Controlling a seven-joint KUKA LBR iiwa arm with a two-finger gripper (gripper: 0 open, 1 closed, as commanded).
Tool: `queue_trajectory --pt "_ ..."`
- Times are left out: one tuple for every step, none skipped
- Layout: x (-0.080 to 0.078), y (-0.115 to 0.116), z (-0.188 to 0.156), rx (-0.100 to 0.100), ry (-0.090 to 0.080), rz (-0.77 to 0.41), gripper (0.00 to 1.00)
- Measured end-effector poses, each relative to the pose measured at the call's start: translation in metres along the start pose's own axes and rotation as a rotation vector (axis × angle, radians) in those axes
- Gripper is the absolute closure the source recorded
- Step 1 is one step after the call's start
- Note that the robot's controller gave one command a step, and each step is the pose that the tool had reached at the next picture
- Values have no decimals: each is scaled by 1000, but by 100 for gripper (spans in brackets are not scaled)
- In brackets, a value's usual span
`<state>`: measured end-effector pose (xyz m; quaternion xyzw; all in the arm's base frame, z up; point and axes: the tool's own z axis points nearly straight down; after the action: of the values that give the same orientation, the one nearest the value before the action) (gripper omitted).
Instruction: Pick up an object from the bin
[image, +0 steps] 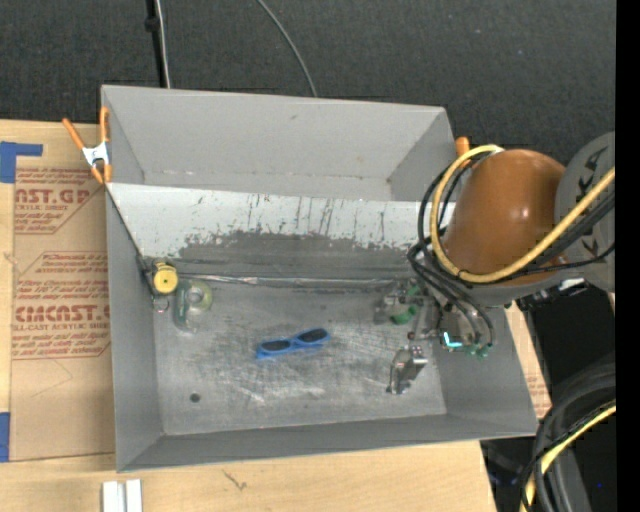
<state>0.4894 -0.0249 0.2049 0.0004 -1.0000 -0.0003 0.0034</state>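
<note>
Our end effector (403, 374) hangs low at the right of the bin (300, 408); we cannot tell whether it is open or closed. A blue glasses-shaped thing (292, 345) lies mid-floor to its left, apart from it, with its long axis running left to right.

The bin's right wall (497, 385) is partly covered by the orange wrist cover (505, 210) and its cables (437, 262). A green patch (401, 314) beside the gripper (404, 375) is too blurred to be identified, as is the pale clear object (192, 300) at left.
</note>
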Motion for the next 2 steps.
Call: queue_trajectory --pt "-67 29 133 1 -15 -43 0" --pt "-61 68 131 0 -15 210 0"
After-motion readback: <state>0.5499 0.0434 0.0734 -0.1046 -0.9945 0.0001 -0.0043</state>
